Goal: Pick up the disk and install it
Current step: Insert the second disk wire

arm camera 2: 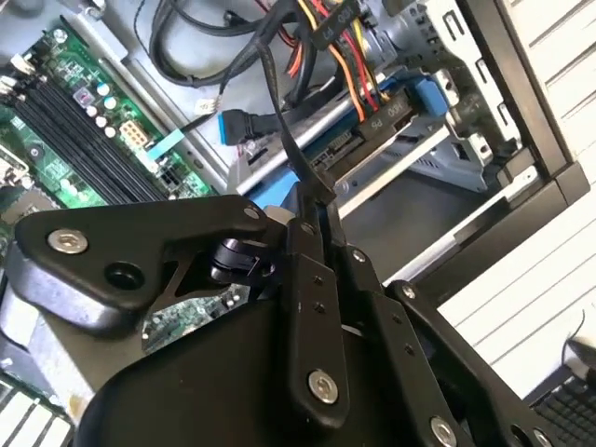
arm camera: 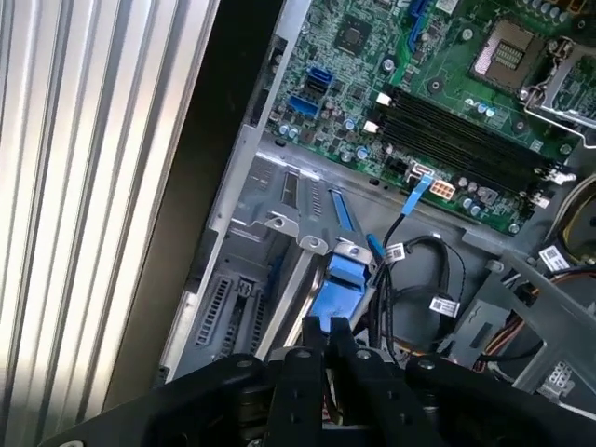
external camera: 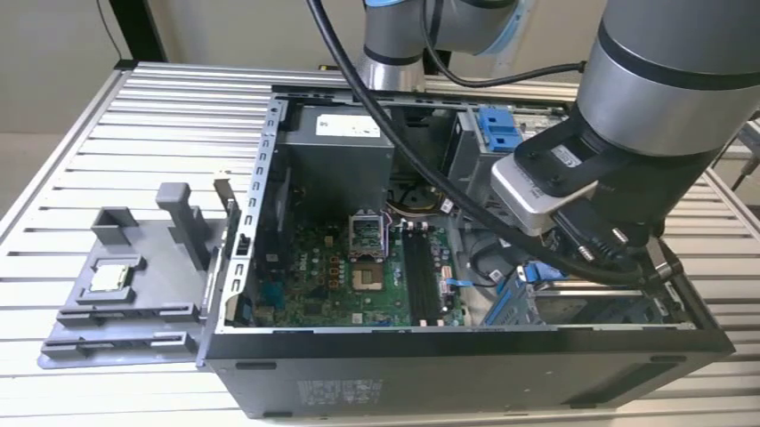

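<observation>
While the grey fixture tray [external camera: 119, 334] with the small square chip [external camera: 113, 277] is sitting well apart at the exterior view's left, all the risk is gathering at the exterior view's right, inside the open computer case [external camera: 475, 365]. Moving across, the motherboard [external camera: 344, 267] is lying bare beside the work, so any sideways slip of the arm is threatening its slots and the thin blue ribbon cable [arm camera: 414, 196] arching off its edge. Next, a bundle of loose cables [arm camera 2: 307, 37] is hanging just above the bay, and a black power connector [arm camera 2: 384, 114] is dangling against the drive area; these are likely to snag or get trapped under the drive. Further right, the disk [arm camera: 340, 279], showing its blue frame, is lying in the metal drive cage [arm camera: 279, 219] at the case's corner, apparently not fully seated. The gripper [arm camera: 326, 328] is clenched, its fingers drawn together right at the frame's end; whether they are nipping a sliver of blue plastic cannot be told. Judging from this, an off-axis push is risking jamming the frame crooked on the cage rails or skidding off it.
</observation>
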Controlling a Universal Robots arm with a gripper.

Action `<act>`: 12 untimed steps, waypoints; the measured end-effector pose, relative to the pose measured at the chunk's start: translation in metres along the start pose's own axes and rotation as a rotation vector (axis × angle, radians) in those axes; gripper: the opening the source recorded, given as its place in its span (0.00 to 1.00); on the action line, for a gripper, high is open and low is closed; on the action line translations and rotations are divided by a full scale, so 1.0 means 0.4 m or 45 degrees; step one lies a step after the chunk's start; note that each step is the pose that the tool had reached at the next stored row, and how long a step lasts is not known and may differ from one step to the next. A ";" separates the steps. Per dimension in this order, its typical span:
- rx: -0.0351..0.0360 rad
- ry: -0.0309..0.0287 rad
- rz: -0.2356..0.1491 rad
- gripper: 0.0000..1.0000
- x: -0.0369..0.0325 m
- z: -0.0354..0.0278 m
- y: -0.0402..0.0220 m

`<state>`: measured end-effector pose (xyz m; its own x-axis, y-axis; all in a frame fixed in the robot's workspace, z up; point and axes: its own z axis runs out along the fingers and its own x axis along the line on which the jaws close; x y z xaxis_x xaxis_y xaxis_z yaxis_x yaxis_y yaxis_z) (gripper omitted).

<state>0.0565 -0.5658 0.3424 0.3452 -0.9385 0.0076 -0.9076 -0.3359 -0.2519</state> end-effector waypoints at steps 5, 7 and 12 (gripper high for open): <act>-0.0001 0.0049 0.018 0.00 0.000 0.000 0.000; -0.0003 0.0123 0.046 0.00 0.000 0.000 0.000; 0.0031 0.0128 0.093 0.00 0.000 0.000 0.000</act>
<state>0.0565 -0.5657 0.3426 0.2755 -0.9613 -0.0013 -0.9297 -0.2662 -0.2545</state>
